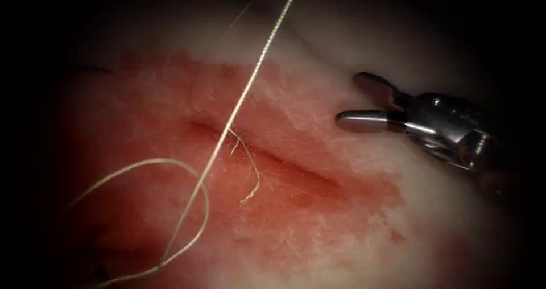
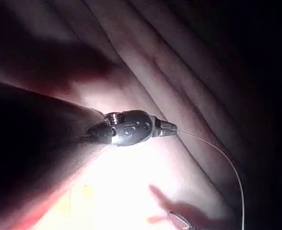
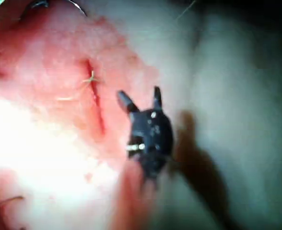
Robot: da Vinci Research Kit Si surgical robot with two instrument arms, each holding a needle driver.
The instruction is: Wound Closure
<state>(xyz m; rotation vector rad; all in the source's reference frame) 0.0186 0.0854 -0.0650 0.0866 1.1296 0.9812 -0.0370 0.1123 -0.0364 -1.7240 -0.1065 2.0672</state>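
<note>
Left hand (image 2: 172,129) grips thread (image 1: 250,81); right hand (image 1: 352,98) spread, empty — right of cut (image 1: 267,159).

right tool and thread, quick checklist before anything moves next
1. Right tool jaws open, holding nothing: ok.
2. Left tool jaws shut on the thread: ok.
3. Thread taut over the cut up and away: ok.
4. Stitch with short thread tail at the cut's left part: ok.
5. Needle position: cannot tell.
6. Right tool apart from the thread, on the tissue right of the cut: ok.
</note>
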